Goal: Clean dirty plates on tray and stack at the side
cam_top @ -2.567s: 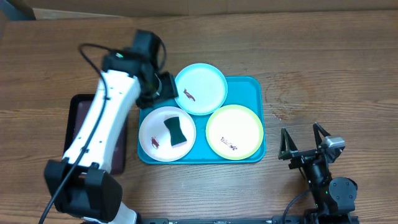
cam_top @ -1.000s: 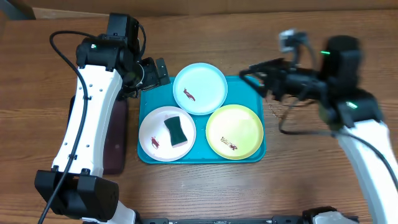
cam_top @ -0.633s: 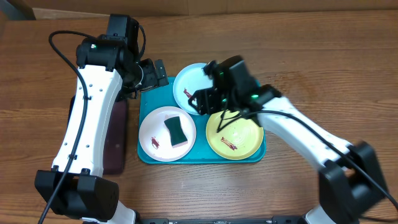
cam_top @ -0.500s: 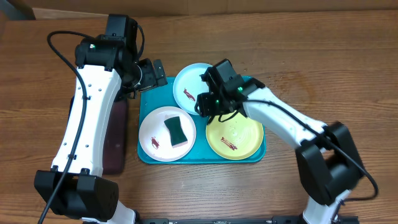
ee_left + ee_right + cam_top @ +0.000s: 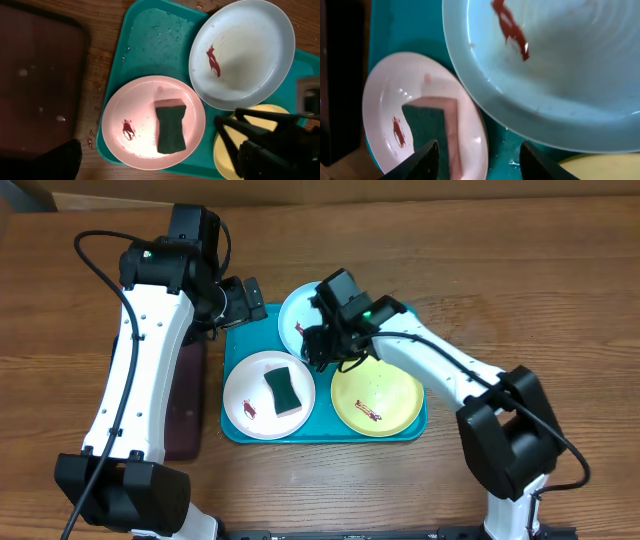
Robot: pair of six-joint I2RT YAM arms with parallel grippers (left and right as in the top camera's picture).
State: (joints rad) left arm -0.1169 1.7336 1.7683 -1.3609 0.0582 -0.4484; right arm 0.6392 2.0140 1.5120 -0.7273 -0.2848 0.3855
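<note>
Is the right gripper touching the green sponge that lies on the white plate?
Apart. The left wrist view shows a strip of bare white plate between the right gripper and the sponge.

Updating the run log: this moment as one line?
right hand: open, low over white plate edge near sponge | left hand: open, at tray corner | plates: three on tray, all smeared

Three plates (image 5: 385, 392) in tray (image 5: 248, 335); sponge (image 5: 282, 390) on near-left plate (image 5: 245, 395).
</note>
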